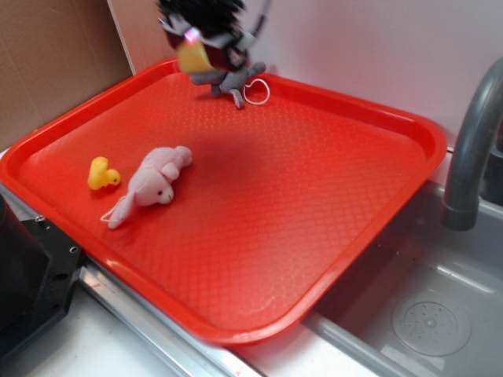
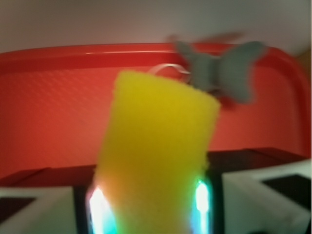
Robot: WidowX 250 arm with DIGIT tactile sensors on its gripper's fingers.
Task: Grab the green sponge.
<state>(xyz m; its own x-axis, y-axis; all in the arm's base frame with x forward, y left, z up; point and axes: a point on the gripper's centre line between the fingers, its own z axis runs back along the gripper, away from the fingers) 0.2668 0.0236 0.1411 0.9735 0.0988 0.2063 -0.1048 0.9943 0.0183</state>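
arm: top edge, motion-blurred | hand (image 1: 196,43): raised above far tray edge, clamped on green sponge (image 2: 156,151)

The black gripper (image 1: 196,35) hangs over the far edge of the red plastic tray (image 1: 314,259), the yellow foam sponge (image 2: 156,156) between its jaws — a grey plush toy (image 1: 228,78) just beyond it. Well nearer lie a pink plush toy (image 1: 153,182) and, beside it, a small yellow rubber duck (image 1: 102,174).

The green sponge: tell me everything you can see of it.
The green sponge shows as a block of bright yellow foam with a porous, soft look; no green face is visible. It sits between the fingers of the gripper, lifted above the far edge of the red tray, near the grey plush toy. Nothing else touches it.
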